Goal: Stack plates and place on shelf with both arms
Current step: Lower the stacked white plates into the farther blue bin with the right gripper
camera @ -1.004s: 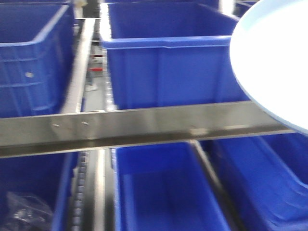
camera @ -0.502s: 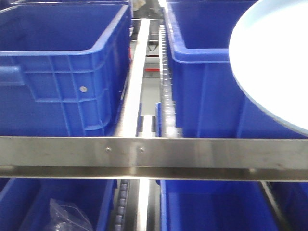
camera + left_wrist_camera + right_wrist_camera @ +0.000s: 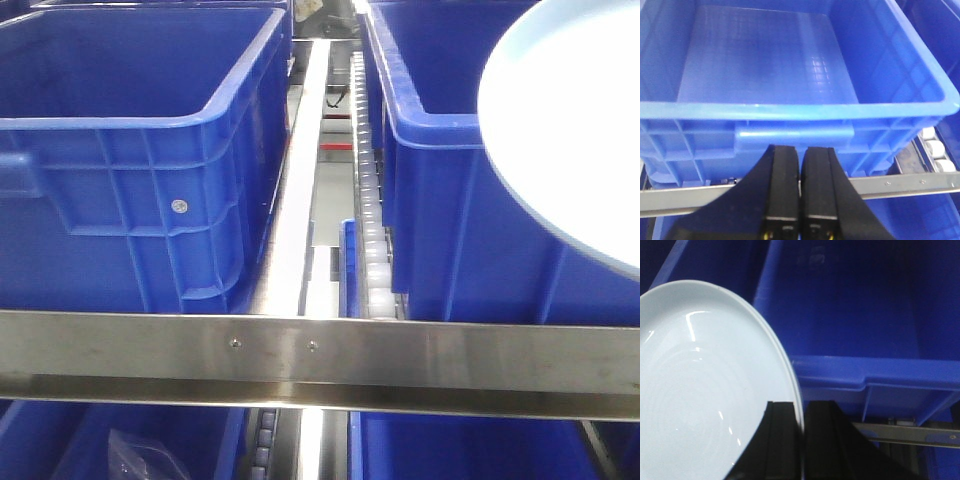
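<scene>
Pale bluish-white plate [image 3: 705,385] held by its rim, edge clamped between the right gripper [image 3: 801,440] fingers, in front of a blue crate [image 3: 865,315]. Left gripper [image 3: 800,190] pinched together, empty, facing another blue crate [image 3: 765,65] above a steel shelf rail [image 3: 320,350].

Deep saturated blue on both upper crates, the left crate [image 3: 140,150] and the right crate [image 3: 450,190], plain but for moulded ribbing and a small silver rivet [image 3: 179,206]. Same blue on the lower bins [image 3: 460,450]. Brushed silver-grey on the shelf rail [image 3: 320,355]. White on the roller track [image 3: 372,230]. Pale bluish-white, glossy and unpatterned, on the plate [image 3: 570,130]. Matte black on the left gripper [image 3: 801,172] and right gripper [image 3: 801,435].
</scene>
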### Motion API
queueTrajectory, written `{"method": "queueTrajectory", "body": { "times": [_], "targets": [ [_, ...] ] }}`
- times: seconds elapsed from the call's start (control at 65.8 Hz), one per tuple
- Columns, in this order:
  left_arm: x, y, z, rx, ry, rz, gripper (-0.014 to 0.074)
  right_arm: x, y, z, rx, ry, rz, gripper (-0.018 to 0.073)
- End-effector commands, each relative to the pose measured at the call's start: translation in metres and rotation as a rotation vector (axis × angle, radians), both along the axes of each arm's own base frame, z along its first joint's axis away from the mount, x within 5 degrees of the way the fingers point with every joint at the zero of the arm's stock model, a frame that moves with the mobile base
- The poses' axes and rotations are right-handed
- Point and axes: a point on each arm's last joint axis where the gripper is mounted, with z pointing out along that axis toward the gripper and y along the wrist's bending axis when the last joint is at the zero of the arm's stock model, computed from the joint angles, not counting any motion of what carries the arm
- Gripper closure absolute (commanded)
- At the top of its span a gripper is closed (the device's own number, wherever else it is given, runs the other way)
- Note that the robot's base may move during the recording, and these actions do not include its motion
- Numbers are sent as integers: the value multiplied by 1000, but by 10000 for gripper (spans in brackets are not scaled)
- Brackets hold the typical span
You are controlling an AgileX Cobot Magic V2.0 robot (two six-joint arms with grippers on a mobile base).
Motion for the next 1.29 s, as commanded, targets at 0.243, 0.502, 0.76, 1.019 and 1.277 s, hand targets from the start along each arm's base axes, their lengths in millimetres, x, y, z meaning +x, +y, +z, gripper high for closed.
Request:
{"method": "queueTrajectory", "body": {
  "times": [0.243, 0.502, 0.76, 1.019, 1.277],
  "targets": [
    [4, -1, 17, -45, -100, -1, 510, 3, 0, 17, 12, -115, -8, 511],
    [4, -1, 17, -45, -100, -1, 510, 3, 0, 17, 12, -115, -8, 511],
    [4, -1, 17, -45, -100, -1, 510, 3, 0, 17, 12, -115, -8, 511],
    [4, -1, 17, -45, -100, -1, 510, 3, 0, 17, 12, -115, -8, 511],
    [4, -1, 17, -45, -100, -1, 510, 4, 0, 19, 15, -141, -8, 511]
  ]
}}
